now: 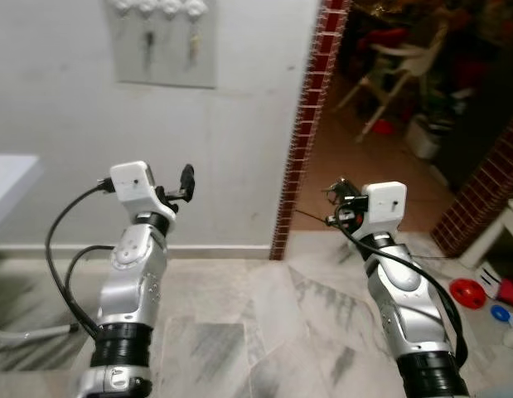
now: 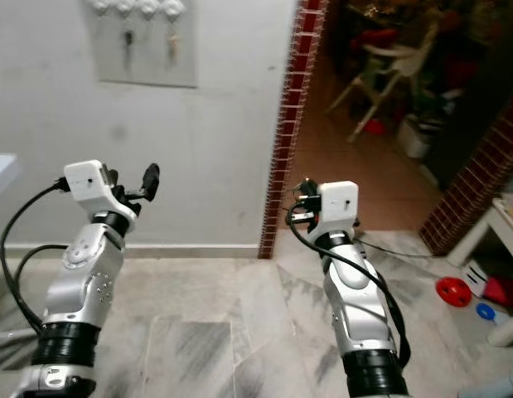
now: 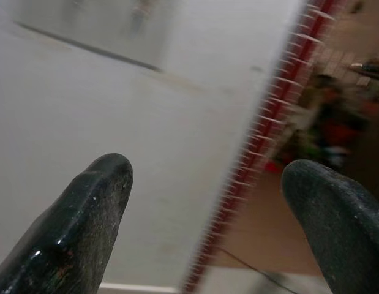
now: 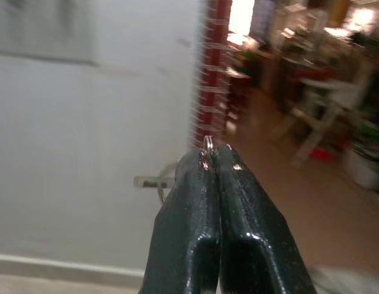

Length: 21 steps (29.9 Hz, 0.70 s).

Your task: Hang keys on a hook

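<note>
The right gripper's [image 4: 209, 160] two black fingers are pressed tight together, pinching a small metal key ring [image 4: 207, 143] at their tips, with a key [image 4: 153, 181] jutting sideways just behind them. In the head views this gripper is raised in front of the red brick pillar edge [image 1: 310, 116], well below and to the right of the hook board [image 1: 163, 41]. The left gripper [image 3: 201, 184] has its fingers spread wide apart with nothing between them, pointing at the white wall [image 1: 231, 166]. The board is mounted high on that wall, with a row of white hooks [image 1: 157, 8] and two keys [image 1: 147, 46] already hanging from them. Both arms stand over a marble floor [image 1: 264, 323].
</note>
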Available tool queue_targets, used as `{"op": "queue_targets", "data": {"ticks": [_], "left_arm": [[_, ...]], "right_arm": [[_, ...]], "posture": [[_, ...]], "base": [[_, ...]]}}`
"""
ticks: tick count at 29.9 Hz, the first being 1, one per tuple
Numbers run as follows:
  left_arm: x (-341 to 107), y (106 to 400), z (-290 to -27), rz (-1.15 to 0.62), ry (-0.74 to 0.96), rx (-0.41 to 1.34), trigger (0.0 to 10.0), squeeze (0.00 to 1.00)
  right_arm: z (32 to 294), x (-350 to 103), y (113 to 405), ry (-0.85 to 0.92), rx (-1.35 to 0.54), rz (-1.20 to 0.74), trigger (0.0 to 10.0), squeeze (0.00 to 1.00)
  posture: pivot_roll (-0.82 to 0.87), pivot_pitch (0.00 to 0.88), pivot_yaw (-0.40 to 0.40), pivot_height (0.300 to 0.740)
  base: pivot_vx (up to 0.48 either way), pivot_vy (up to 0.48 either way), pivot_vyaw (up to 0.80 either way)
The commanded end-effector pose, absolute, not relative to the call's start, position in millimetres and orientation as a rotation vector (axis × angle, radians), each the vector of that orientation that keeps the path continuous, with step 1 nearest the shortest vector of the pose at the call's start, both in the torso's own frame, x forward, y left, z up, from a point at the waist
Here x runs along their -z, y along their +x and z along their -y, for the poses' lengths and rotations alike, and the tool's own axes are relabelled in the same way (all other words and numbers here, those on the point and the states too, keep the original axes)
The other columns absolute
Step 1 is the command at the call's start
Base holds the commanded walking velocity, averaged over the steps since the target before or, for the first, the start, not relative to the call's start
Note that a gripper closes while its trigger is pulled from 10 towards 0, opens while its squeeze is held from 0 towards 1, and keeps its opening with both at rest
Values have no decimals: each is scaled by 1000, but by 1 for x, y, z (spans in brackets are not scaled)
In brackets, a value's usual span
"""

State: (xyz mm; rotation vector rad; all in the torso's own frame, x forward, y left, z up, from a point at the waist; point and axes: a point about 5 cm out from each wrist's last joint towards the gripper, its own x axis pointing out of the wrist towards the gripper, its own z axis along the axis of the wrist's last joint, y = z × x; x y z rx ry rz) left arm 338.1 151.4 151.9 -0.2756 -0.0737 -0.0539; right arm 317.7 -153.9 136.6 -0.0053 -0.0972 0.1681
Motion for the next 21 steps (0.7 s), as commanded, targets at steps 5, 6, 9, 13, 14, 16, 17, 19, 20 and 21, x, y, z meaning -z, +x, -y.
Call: {"op": "queue_targets", "data": {"ticks": [5, 6, 9, 13, 14, 16, 17, 19, 20, 21], "left_arm": [[-152, 340, -156, 61, -287, 39, 10000, 0], [-152, 340, -156, 60, -287, 38, 10000, 0], [-152, 340, -156, 56, -297, 31, 10000, 0], [-151, 340, -160, 51, -335, 12, 10000, 0], [-150, 341, -161, 43, -333, 5, 10000, 0], [-150, 341, -163, 37, -335, 1, 10000, 0], [-150, 341, -163, 36, -336, 0, 10000, 0], [-149, 342, -163, 30, -339, -2, 10000, 0], [-149, 342, -164, 28, -339, -3, 10000, 0], [-149, 342, -164, 28, -339, -3, 10000, 0]], "right_arm": [[154, -144, 318, -17, -160, 130, 10000, 0], [154, -144, 318, -17, -160, 128, 10000, 0], [154, -143, 317, -16, -160, 128, 10000, 0], [154, -144, 318, -17, -157, 129, 10000, 0], [154, -144, 317, -15, -158, 131, 10000, 0], [154, -144, 317, -12, -159, 133, 10000, 0], [154, -145, 317, -10, -159, 133, 10000, 0], [154, -145, 317, -11, -159, 134, 10000, 0], [154, -145, 317, -12, -159, 135, 10000, 0], [154, -145, 317, -13, -159, 136, 10000, 0]], "posture": [[5, 0, -70, 740], [5, 0, -70, 740], [4, 0, -69, 740], [4, 0, -69, 740], [5, 0, -67, 740], [5, 0, -67, 740], [5, 0, -67, 740], [4, 0, -66, 740], [3, 0, -65, 740], [2, 0, -64, 740]], "base": [[0, 0, 0], [0, 0, 0], [0, 0, 0], [0, 0, 0], [0, 0, 0], [0, 0, 0], [0, 0, 0], [0, -28, 0], [0, -356, 0], [0, 0, 0]]}}
